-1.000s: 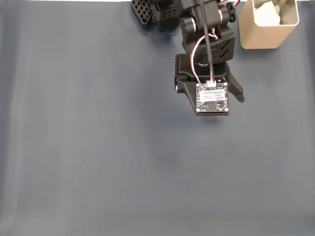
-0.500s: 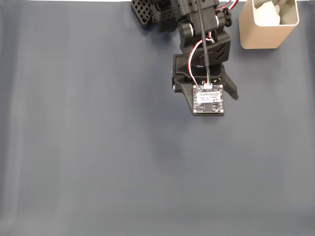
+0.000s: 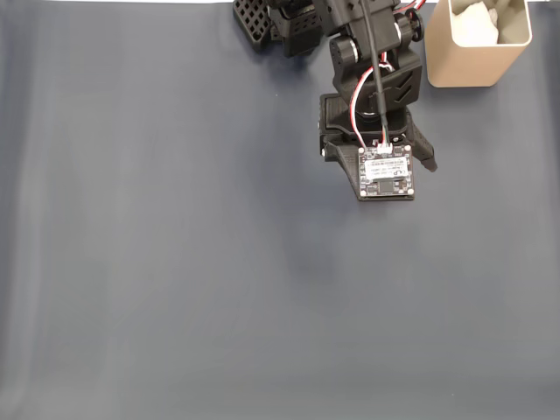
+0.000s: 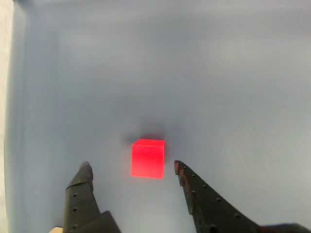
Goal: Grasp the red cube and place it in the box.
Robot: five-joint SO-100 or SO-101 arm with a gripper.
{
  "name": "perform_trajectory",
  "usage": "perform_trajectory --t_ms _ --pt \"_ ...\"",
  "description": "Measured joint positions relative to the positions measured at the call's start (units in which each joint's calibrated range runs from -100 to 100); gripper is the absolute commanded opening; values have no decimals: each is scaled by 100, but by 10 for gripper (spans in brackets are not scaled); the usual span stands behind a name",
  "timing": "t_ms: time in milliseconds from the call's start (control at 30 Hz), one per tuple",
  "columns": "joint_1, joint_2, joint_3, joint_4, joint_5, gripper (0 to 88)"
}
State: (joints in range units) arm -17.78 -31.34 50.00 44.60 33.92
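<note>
In the wrist view the red cube (image 4: 147, 158) rests on the blue-grey cloth, just ahead of and between my two black fingertips. My gripper (image 4: 132, 166) is open, with a fingertip (image 4: 85, 171) left of the cube and the other (image 4: 181, 171) right of it; neither touches it. In the fixed view my arm (image 3: 372, 96) reaches down from the top edge, and its wrist camera board (image 3: 386, 173) covers the spot where the cube lies. The beige box (image 3: 472, 61) stands open-topped at the top right, a short way right of the arm.
The dark blue-grey cloth (image 3: 175, 262) covers the whole table. A black perforated part of the arm's base (image 3: 254, 22) sits at the top edge. A pale strip of table edge (image 4: 6, 97) shows at the left in the wrist view.
The arm's wrist shifted slightly left and up half a second ago, then swung back right; it now stands a little right of where it was one second ago.
</note>
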Motion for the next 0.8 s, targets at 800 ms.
perform_trajectory --t_ms 800 --pt "-30 205 109 -463 78 418"
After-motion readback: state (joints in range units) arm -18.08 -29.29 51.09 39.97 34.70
